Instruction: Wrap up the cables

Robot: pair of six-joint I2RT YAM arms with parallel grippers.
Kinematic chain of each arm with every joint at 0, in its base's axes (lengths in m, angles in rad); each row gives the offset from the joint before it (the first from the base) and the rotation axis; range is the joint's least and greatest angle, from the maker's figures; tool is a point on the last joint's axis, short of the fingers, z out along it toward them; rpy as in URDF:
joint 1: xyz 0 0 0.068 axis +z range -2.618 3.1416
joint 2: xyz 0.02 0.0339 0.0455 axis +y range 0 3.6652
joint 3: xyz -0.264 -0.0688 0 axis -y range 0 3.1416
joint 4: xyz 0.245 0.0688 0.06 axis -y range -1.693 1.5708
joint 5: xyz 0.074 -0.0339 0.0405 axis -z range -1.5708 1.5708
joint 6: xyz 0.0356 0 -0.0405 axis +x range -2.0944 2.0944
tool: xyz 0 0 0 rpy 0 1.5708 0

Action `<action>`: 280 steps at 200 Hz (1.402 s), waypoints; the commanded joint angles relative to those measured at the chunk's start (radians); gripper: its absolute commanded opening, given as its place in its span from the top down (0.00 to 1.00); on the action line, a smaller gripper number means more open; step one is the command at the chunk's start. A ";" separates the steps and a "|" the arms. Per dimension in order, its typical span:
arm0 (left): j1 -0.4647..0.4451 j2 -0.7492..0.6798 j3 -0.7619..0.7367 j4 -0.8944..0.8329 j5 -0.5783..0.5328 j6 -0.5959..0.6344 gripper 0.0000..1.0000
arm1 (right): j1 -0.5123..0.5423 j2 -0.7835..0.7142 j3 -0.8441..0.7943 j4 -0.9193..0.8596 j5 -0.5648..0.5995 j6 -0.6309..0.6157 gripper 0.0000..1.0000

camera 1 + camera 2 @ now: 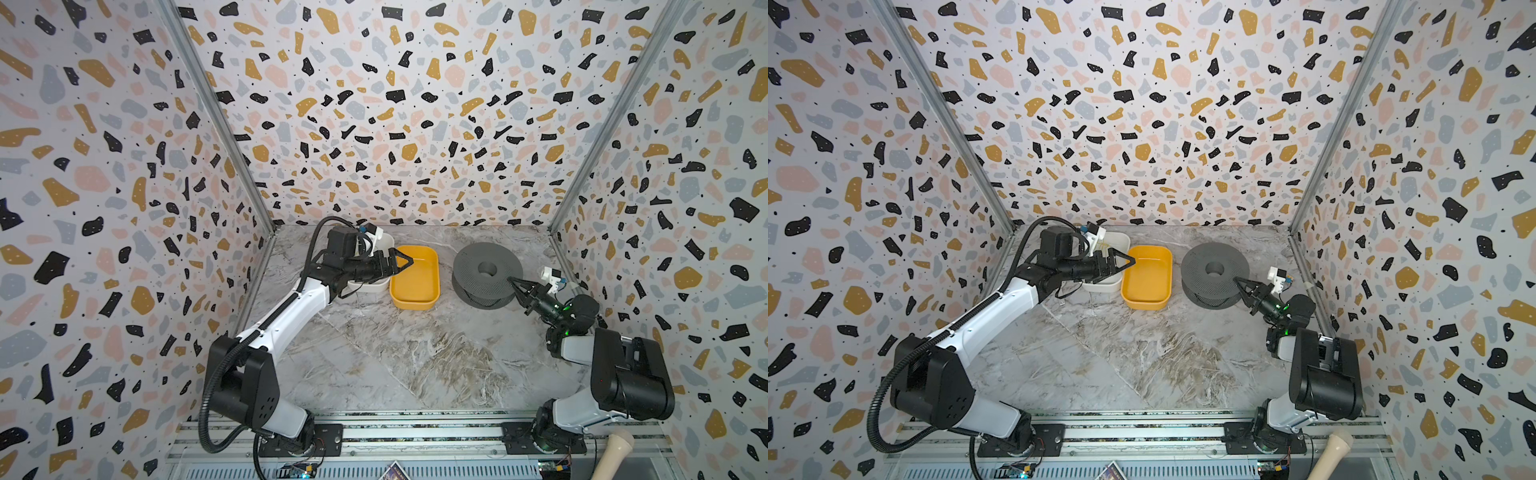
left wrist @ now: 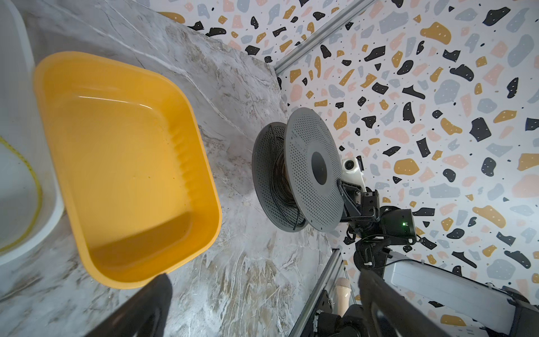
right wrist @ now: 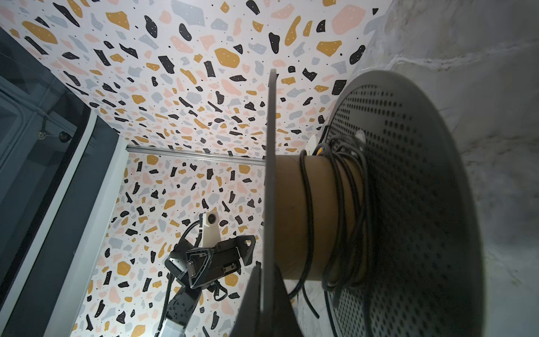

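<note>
My left gripper (image 1: 405, 264) hangs with fingers spread wide and empty over the left rim of the yellow tub (image 1: 415, 305), just beside the white tub (image 1: 370, 287). My right gripper (image 1: 512, 281) is pinched together on the top disc's edge of the grey spool (image 1: 484, 272), to the far right. The black cable (image 3: 335, 204) lies wound in loose turns round the spool's brown core, one end dangling free.

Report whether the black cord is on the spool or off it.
On it: the black cord loops loosely around the brown core of the grey spool, between its flanges; one end hangs free.
</note>
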State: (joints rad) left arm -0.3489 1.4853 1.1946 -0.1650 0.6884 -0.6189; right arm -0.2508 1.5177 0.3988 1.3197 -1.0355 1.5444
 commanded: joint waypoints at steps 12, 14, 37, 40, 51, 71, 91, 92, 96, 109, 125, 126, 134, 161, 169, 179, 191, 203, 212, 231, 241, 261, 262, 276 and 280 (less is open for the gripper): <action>0.001 -0.042 -0.072 0.037 -0.001 0.001 0.00 | -0.001 0.011 0.023 -0.050 -0.004 -0.165 1.00; 0.001 -0.043 -0.075 0.039 -0.001 0.001 0.00 | -0.001 0.015 0.022 -0.049 -0.003 -0.169 1.00; 0.001 -0.041 -0.083 0.040 -0.001 0.001 0.00 | 0.001 0.066 0.012 -0.042 0.009 -0.202 1.00; 0.001 -0.038 -0.082 0.040 0.000 0.000 0.00 | 0.001 0.075 0.012 -0.036 0.009 -0.204 1.00; 0.000 -0.036 -0.077 0.043 0.007 -0.004 0.00 | 0.002 0.114 0.010 0.000 0.005 -0.200 1.00; 0.000 -0.039 -0.073 0.054 0.007 -0.007 0.00 | 0.005 0.187 0.005 0.121 0.002 -0.184 1.00; -0.001 -0.037 -0.070 0.051 0.012 -0.005 0.00 | 0.005 0.264 0.002 0.208 0.000 -0.161 1.00; 0.000 -0.037 -0.069 0.050 0.012 -0.004 0.00 | 0.006 0.267 0.002 0.214 0.000 -0.159 1.00; 0.000 -0.037 -0.069 0.047 0.015 0.000 0.00 | 0.007 0.280 0.000 0.236 0.000 -0.150 1.00; -0.001 -0.037 -0.066 0.032 0.015 0.013 0.00 | 0.014 0.318 -0.002 0.273 0.005 -0.136 1.00; 0.000 -0.036 -0.065 0.033 0.006 0.013 0.00 | 0.031 0.351 0.000 0.267 0.009 -0.152 1.00; 0.000 -0.036 -0.064 0.034 0.005 0.013 0.00 | 0.032 0.352 -0.001 0.266 0.009 -0.153 1.00; 0.001 -0.033 -0.064 0.039 0.006 0.009 0.00 | 0.036 0.365 -0.005 0.262 0.020 -0.159 1.00; 0.000 -0.024 -0.059 0.039 -0.010 0.010 0.00 | 0.038 0.383 -0.014 0.220 0.035 -0.187 0.94; 0.000 -0.015 -0.057 0.040 -0.015 0.010 0.00 | 0.038 0.378 -0.008 0.170 0.034 -0.216 0.90; -0.001 -0.002 -0.046 0.033 -0.027 0.008 0.00 | 0.036 0.367 0.000 0.093 0.035 -0.258 0.82; -0.001 0.018 -0.027 0.030 -0.049 0.006 0.00 | 0.033 0.340 0.004 -0.015 0.047 -0.316 0.64; 0.000 0.024 -0.010 0.033 -0.089 0.009 0.00 | 0.031 0.304 0.011 -0.128 0.065 -0.383 0.50; 0.001 0.028 0.002 0.031 -0.132 0.023 0.00 | 0.030 0.272 0.018 -0.211 0.081 -0.434 0.41; 0.010 0.042 0.044 -0.002 -0.241 0.081 0.00 | 0.027 0.197 0.030 -0.392 0.122 -0.545 0.32; 0.019 0.047 0.054 -0.007 -0.306 0.100 0.00 | 0.022 0.152 0.044 -0.507 0.154 -0.606 0.30; 0.058 0.042 0.036 0.034 -0.390 0.122 0.00 | 0.008 0.043 0.067 -0.727 0.258 -0.726 0.26; 0.059 0.041 0.033 0.040 -0.394 0.123 0.00 | 0.008 0.034 0.068 -0.736 0.262 -0.731 0.26; 0.088 0.025 -0.015 0.100 -0.467 0.146 0.00 | 0.007 -0.046 0.085 -0.863 0.344 -0.819 0.17; 0.094 0.023 -0.025 0.106 -0.493 0.157 0.00 | 0.007 -0.068 0.088 -0.891 0.361 -0.839 0.15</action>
State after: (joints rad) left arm -0.2985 1.5333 1.2098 -0.1444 0.3698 -0.5331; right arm -0.2367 1.5669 0.4450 0.7422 -0.8234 0.9237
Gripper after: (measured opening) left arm 0.997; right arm 0.798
